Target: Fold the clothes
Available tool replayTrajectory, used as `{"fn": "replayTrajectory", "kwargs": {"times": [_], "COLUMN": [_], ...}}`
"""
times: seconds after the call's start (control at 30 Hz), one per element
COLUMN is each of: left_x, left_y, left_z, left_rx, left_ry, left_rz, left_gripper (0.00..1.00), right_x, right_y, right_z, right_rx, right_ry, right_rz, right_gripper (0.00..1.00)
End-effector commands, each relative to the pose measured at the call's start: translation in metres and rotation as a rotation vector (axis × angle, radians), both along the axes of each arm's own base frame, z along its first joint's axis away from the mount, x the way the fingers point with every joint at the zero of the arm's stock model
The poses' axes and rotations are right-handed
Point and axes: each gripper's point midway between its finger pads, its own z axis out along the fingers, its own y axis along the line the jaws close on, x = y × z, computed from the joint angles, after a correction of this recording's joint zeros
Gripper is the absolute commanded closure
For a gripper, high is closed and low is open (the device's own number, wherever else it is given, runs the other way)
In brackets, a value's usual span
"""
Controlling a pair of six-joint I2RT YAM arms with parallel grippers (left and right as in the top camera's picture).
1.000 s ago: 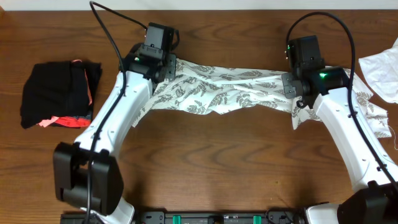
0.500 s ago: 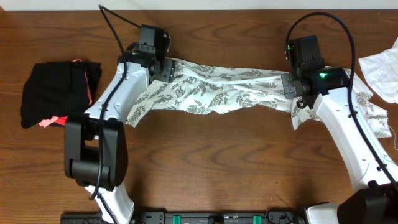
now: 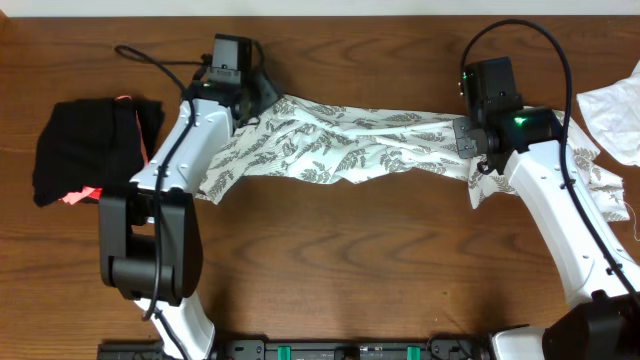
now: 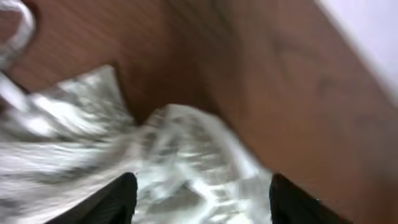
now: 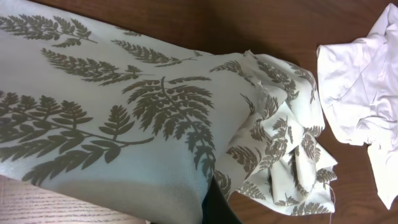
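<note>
Brown wooden surface (image 3: pixel 330 260), overhead: a thin white fern-print dress (image 3: pixel 350 145) lies stretched in a rumpled band between the left tool (image 3: pixel 262 98) and the right tool (image 3: pixel 472 140), toward the far edge. Left wrist view, blurred: the left tool (image 4: pixel 202 196) holds its dark fingers (image 4: pixel 121 196) spread above the dress (image 4: pixel 180 155). Right wrist view: the right tool (image 5: pixel 217 208), pressed together, pinches the dress (image 5: pixel 124 124) draped over it, a plain white cloth (image 5: pixel 360 81) just beside.

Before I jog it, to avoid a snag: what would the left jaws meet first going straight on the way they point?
Most likely the fern-print dress, bunched directly ahead; the view is blurred, so depth is uncertain. Beyond it, bare table.
</note>
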Motion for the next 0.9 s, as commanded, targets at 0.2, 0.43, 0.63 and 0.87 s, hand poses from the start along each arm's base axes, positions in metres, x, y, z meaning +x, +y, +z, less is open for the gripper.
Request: {"fn": "replayTrajectory", "kwargs": {"times": [0.2, 0.43, 0.63, 0.87], "left_x": [0.003, 0.004, 0.016, 0.032], "left_y": [-0.012, -0.011, -0.013, -0.013], "left_z": [-0.015, -0.043, -0.049, -0.037], "left_rx": [-0.197, -0.178, -0.189, -0.204], "left_ry": [0.072, 0.113, 0.080, -0.004], "left_rz": [0.273, 0.280, 0.278, 0.280], "left_gripper": [0.31, 0.31, 0.31, 0.81], "right_x": [0.000, -0.002, -0.002, -0.002], "right_y": [-0.002, -0.003, -0.003, -0.003], "right_z": [0.000, -0.001, -0.001, -0.001], "right_rx": [0.003, 0.002, 0.001, 0.001], "right_ry": [-0.002, 0.005, 0.007, 0.007], "right_rz": [-0.018, -0.018, -0.018, -0.018], "right_gripper": [0.99, 0.99, 0.99, 0.99]}}
